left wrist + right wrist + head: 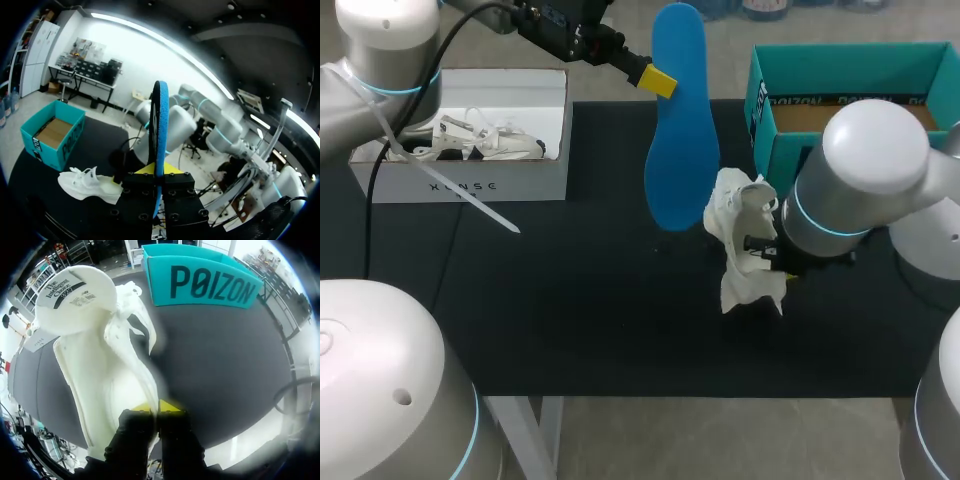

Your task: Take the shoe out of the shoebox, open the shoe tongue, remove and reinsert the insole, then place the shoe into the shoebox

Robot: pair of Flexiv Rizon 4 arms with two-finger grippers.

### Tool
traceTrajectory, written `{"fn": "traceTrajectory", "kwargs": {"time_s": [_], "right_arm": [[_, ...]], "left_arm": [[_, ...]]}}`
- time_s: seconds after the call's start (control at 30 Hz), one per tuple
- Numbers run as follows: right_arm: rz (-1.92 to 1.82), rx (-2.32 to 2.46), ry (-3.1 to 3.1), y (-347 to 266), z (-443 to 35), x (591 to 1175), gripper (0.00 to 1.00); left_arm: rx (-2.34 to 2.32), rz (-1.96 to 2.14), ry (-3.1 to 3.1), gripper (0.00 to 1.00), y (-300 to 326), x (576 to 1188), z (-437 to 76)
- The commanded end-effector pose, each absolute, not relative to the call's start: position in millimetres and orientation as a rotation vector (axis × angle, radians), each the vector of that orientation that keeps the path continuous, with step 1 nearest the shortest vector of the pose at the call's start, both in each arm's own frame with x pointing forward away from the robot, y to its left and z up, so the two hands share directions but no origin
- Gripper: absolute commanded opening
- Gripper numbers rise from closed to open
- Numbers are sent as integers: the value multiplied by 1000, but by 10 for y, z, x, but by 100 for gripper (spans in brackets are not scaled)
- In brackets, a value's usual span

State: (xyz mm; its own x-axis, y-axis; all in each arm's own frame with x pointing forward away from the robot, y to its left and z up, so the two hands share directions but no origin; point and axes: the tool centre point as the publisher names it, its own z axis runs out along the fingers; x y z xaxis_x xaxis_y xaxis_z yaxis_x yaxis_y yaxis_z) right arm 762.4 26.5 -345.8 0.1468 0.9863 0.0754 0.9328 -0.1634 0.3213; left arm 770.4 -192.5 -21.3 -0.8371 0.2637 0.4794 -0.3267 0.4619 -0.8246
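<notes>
A blue insole (678, 120) hangs upright above the dark mat, held at its upper edge by my left gripper (658, 80), which is shut on it. In the left wrist view the insole (160, 130) stands edge-on between the yellow tips of the left gripper (159, 172). The white shoe (745, 240) is lifted over the mat just right of the insole, with my right gripper (770, 262) shut on its side wall. In the right wrist view the shoe (107, 360) shows its opening and pulled-back tongue, with its edge pinched in the right gripper (157, 407). The teal shoebox (840, 100) stands open at the back right.
A white box (470, 130) holding white cables and plugs sits at the back left. A white strip (450, 180) dangles from my left arm across it. The black mat (600, 310) covers the table under both grippers.
</notes>
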Motion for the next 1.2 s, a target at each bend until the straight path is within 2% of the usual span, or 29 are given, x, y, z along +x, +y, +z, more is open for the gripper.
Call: {"fn": "traceTrajectory", "kwargs": {"time_s": [0.03, 0.33, 1.03, 1.07, 1.1, 1.2], "right_arm": [[384, 2216, 1898, 269, -3518, 7699, 0], [335, 2236, 1905, 280, -3719, 7801, 0], [252, 2252, 1967, 496, -4075, 7648, 2], [233, 2255, 1955, 500, -4070, 7639, 57], [238, 2254, 1950, 497, -4043, 7626, 100], [247, 2226, 1939, 497, -3902, 7596, 100]], "left_arm": [[52, 1386, -2158, 0, -1922, 7699, -215], [52, 1386, -2158, 0, -1922, 7699, -215], [52, 1386, -2158, 0, -1922, 7699, -215], [52, 1386, -2158, 0, -1922, 7699, -215], [52, 1386, -2158, 0, -1922, 7699, -215], [52, 1386, -2158, 0, -1922, 7699, -215]]}}
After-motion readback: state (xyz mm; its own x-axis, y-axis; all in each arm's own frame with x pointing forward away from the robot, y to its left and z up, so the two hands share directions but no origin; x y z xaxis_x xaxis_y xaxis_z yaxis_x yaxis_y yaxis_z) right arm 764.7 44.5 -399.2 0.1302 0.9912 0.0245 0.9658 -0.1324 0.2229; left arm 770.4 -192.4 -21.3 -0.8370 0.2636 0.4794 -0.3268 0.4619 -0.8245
